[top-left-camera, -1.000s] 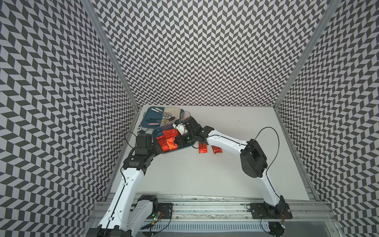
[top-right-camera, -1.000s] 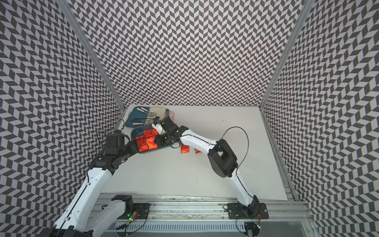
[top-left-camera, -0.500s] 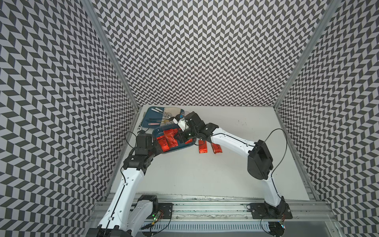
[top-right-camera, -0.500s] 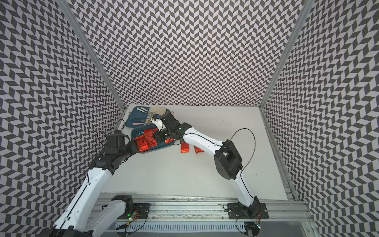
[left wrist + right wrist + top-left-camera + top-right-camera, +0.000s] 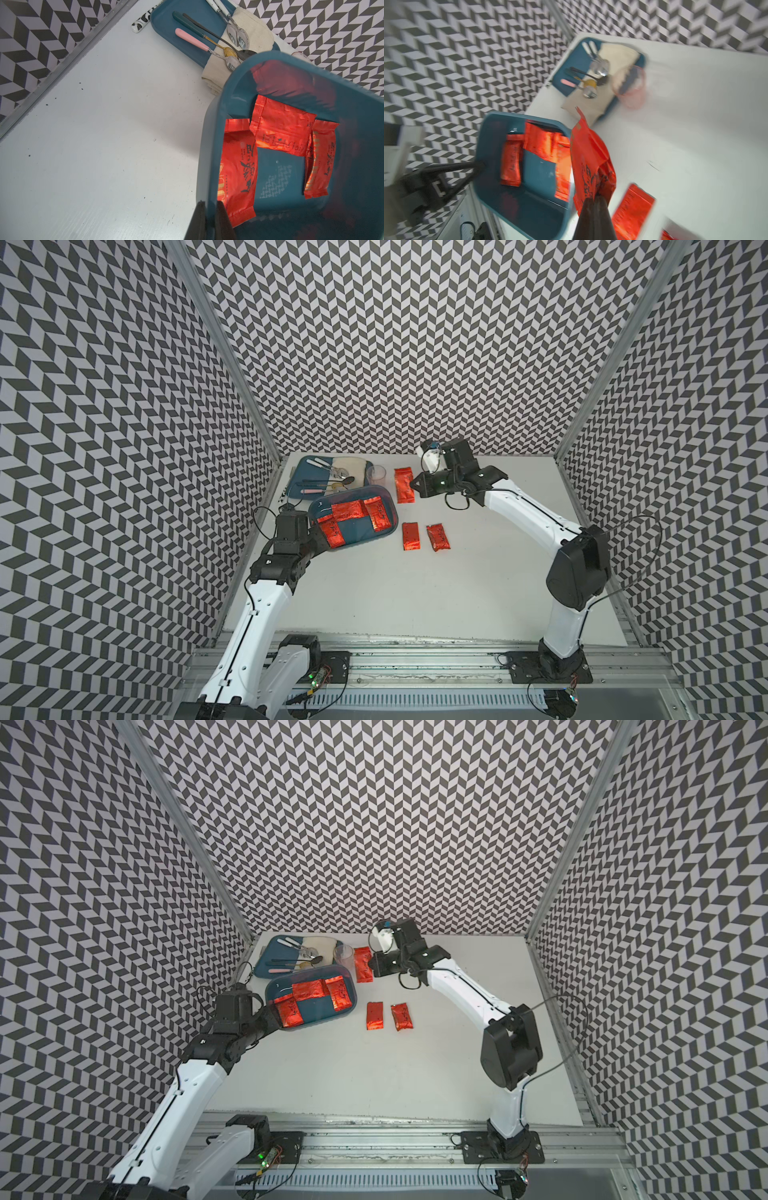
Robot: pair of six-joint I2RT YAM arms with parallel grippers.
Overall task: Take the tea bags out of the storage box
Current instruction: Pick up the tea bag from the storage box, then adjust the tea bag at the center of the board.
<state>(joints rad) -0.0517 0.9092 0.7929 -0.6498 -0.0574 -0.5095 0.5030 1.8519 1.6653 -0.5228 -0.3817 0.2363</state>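
Pinching a bag only by its end above the far table, your right gripper may drop it, while your left gripper, clamped on the near-left box wall, may spill three more.

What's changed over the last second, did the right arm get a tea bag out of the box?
Yes. The right gripper, earlier down in the storage box, shut on a tea bag and lifted it out past the box's right side. Unchanged: the left gripper clamps the box wall, three bags lie inside, two bags on the table.
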